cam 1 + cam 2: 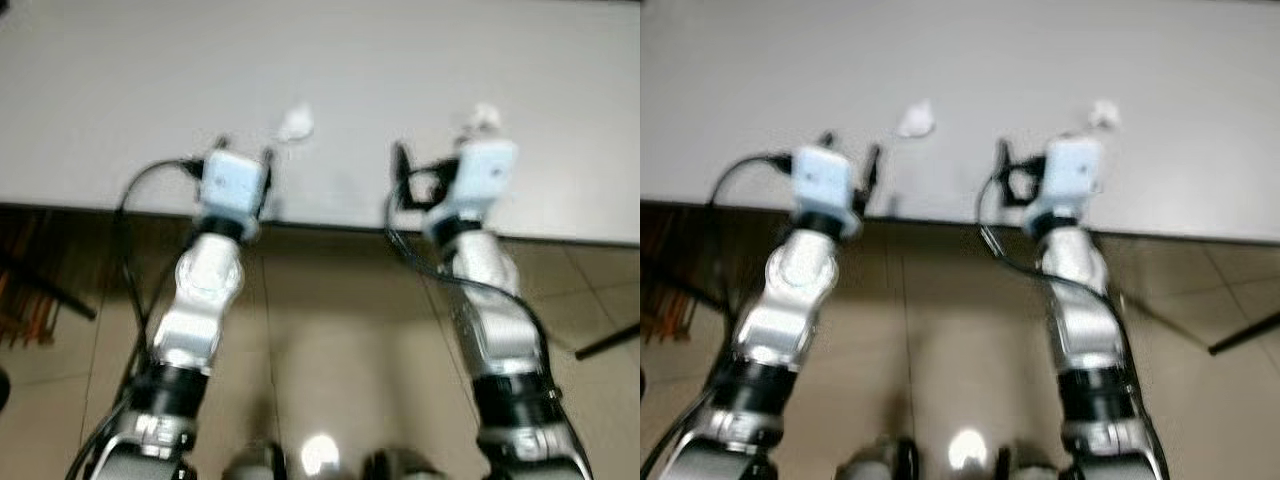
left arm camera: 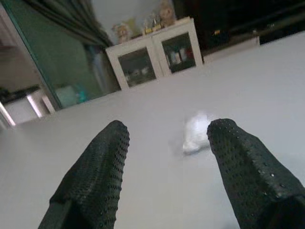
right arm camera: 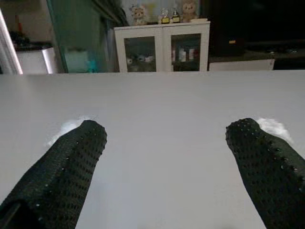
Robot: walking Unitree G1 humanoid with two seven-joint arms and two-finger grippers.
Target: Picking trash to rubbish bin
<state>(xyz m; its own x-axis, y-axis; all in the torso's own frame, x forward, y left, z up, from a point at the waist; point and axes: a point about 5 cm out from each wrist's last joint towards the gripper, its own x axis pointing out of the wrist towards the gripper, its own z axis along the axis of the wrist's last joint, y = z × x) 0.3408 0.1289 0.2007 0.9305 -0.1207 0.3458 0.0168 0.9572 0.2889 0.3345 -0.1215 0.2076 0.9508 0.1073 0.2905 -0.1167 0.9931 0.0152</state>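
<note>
Two small white crumpled wads of trash lie on the pale grey table (image 1: 120, 90). One wad (image 1: 296, 124) sits just beyond and slightly right of my left gripper (image 1: 245, 152), which is open at the table's near edge. In the left wrist view this wad (image 2: 196, 135) lies ahead between the open black fingers (image 2: 102, 167), nearer one of them. The other wad (image 1: 484, 118) lies just past my right gripper (image 1: 437, 152), also open. In the right wrist view one wad (image 3: 272, 126) peeks from behind one fingertip and the other wad (image 3: 70, 126) from behind the opposite fingertip.
The table's front edge (image 1: 320, 226) runs across just under both wrists, with tiled floor (image 1: 340, 320) below. Dark furniture legs stand at the left (image 1: 45, 290) and a black leg at the right (image 1: 610, 342). A white glass-door cabinet (image 3: 162, 45) stands beyond the table.
</note>
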